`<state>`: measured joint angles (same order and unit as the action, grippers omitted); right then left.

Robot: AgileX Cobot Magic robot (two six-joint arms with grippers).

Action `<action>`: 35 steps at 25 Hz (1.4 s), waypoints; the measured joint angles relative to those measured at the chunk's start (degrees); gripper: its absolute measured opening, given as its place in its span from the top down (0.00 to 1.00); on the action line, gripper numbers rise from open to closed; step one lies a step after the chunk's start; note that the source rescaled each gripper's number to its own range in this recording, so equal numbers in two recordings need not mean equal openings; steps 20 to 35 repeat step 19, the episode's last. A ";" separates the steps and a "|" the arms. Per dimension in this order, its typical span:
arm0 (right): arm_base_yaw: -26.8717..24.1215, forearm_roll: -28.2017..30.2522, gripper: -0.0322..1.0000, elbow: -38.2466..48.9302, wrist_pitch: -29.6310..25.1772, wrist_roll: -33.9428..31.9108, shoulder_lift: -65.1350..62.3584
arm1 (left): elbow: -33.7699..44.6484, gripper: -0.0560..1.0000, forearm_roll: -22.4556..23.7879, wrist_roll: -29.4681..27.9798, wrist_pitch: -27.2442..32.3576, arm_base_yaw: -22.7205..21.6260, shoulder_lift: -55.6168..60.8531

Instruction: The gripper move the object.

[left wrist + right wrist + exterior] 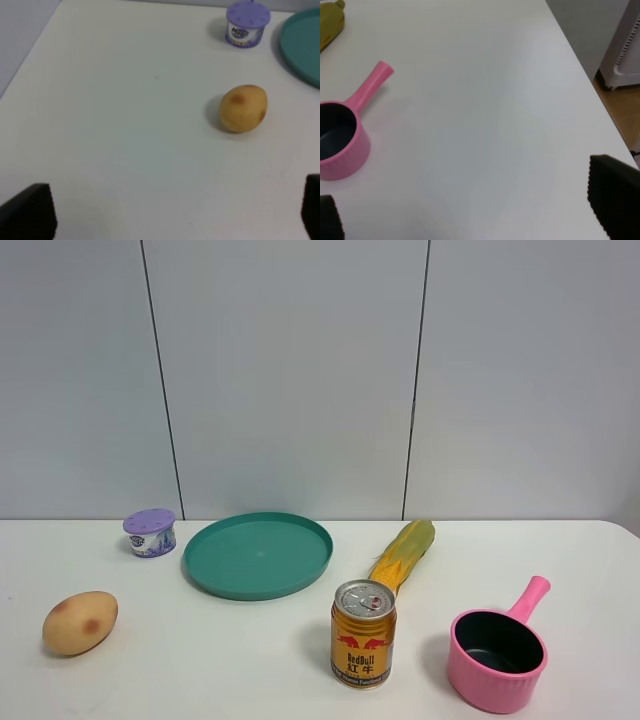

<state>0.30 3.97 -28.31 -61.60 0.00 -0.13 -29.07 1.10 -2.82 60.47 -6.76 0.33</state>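
Note:
The pink toy saucepan (497,652) stands upright on the white table at the front right, dark inside, its handle pointing back and right. It also shows in the right wrist view (342,139). Neither arm shows in the exterior high view. My right gripper (470,210) is open and empty, its black fingertips (612,192) spread wide above bare table beside the pan. My left gripper (170,212) is open and empty, its fingertips (30,212) wide apart above the table short of the potato (243,108).
A gold Red Bull can (363,632) stands left of the pan. A corn cob (404,553) lies behind it. A teal plate (258,554), a purple-lidded cup (150,532) and the potato (80,622) sit to the left. The table's right edge (585,75) drops to the floor.

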 joint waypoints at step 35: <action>0.00 0.00 0.00 0.00 0.00 0.00 0.00 | 0.00 0.00 0.00 0.00 0.00 0.00 0.00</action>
